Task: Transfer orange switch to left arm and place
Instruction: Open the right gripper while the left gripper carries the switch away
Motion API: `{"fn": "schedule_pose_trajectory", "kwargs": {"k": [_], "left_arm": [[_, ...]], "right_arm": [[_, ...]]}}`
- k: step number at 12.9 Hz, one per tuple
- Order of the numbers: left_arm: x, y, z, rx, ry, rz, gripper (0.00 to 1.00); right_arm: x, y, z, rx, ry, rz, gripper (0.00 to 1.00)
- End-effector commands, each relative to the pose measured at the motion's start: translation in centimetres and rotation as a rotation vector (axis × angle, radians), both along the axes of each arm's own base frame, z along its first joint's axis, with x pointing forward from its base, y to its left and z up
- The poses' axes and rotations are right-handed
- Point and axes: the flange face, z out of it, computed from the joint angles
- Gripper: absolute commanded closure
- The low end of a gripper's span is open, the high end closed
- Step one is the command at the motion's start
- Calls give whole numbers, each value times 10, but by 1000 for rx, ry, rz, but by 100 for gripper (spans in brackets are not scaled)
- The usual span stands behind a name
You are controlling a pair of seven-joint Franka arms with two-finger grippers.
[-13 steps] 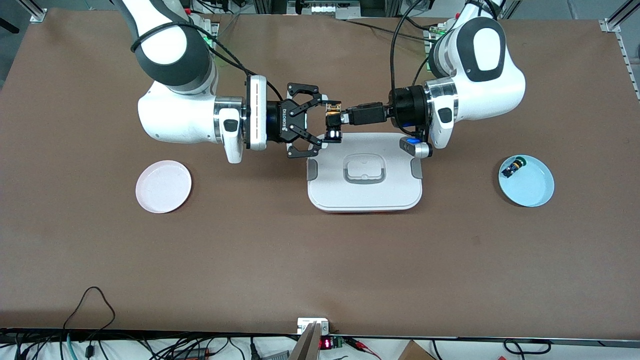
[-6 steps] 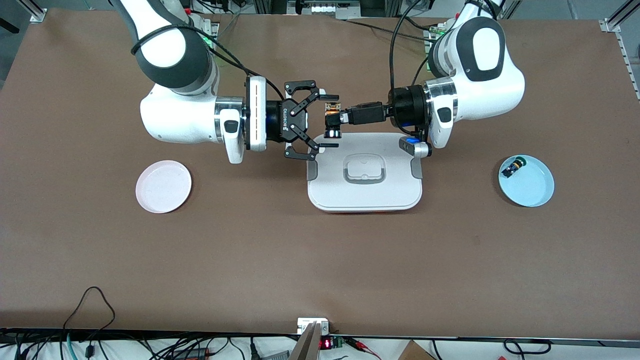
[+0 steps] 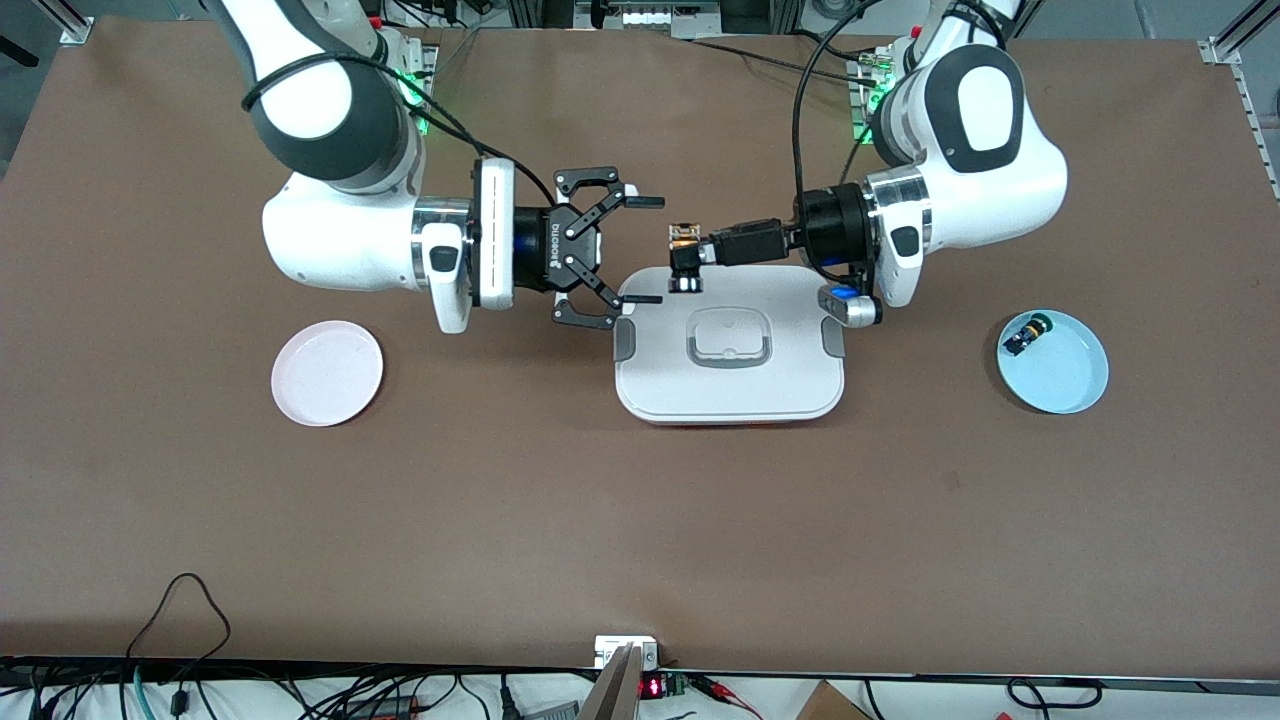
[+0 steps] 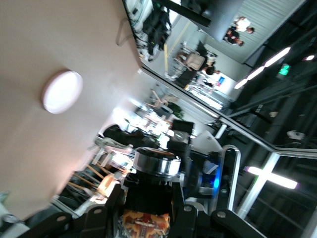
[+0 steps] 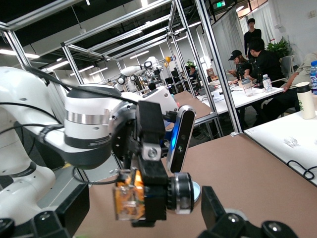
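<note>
handover is done. orange switch (image 3: pixel 685 258) sits pinched in the left gripper (image 3: pixel 692 257), whose fingers are closed tight on it, up in the air over the edge of the white box (image 3: pixel 730 390) that lies toward the robot bases. in the right wrist view you can see the switch (image 5: pixel 148 196) with its tan body and round black end held by that left gripper (image 5: pixel 148 176).

right gripper (image 3: pixel 648 250) hangs with its fingers spread wide and nothing in them, at about 9 o'clock from the switch, over the table just beside the box's corner. a gap shows between it and the switch, so it has no hold on it.

pink plate (image 3: pixel 327 372) lies on the table at about 8 o'clock from the box, toward the right arm's end, with nothing on it. blue plate (image 3: pixel 1070 385) lies at 3 o'clock from the box, toward the left arm's end, and a blue-and-black switch (image 3: pixel 1024 336) rests in it.

my guess: pick-up looks done, and the switch is up clear of the box. what is left is for the right gripper to move away, the left one to keep hold, and then the carry, likely to the blue plate.
</note>
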Motion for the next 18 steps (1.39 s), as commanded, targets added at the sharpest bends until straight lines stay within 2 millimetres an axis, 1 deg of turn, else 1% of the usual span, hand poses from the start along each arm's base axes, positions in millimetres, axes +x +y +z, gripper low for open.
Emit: {"fn": "schedule_pose_trajectory", "kwargs": {"k": [1,4,5,6,7,9,10,12,13,15,16,17,18], "left_arm": [[4,32,-9,109,-46,-74,100],[2,59,-29,309,-89,-195,100],[3,73,-34,386,-103,-238,100],[2,87,-45,476,-109,-290,100],[4,113,-59,584,-107,-345,100],[6,159,-87,714,-61,-412,100],[6,179,-104,770,-34,-437,100],[6,228,-126,892,3,-469,100],[7,257,-140,953,26,-489,100],[7,310,-157,1074,55,-529,100],[8,339,-163,1148,67,-552,100],[10,362,-170,1204,70,-583,100],[14,389,-177,1244,87,-592,100]], "right_arm": [[7,-35,-6,39,58,28,0],[21,-85,-19,50,86,63,0],[23,-101,-22,28,80,88,0],[25,-116,-27,-1,75,114,0],[24,-139,-35,-48,75,164,0],[19,-170,-53,-129,89,238,0],[19,-182,-57,-171,94,252,0],[17,-201,-65,-291,192,271,0],[18,-212,-69,-345,244,258,0],[19,-232,-76,-466,357,220,0],[18,-242,-79,-571,410,201,0],[17,-250,-80,-685,458,176,0],[17,-262,-78,-760,512,128,0]]}}
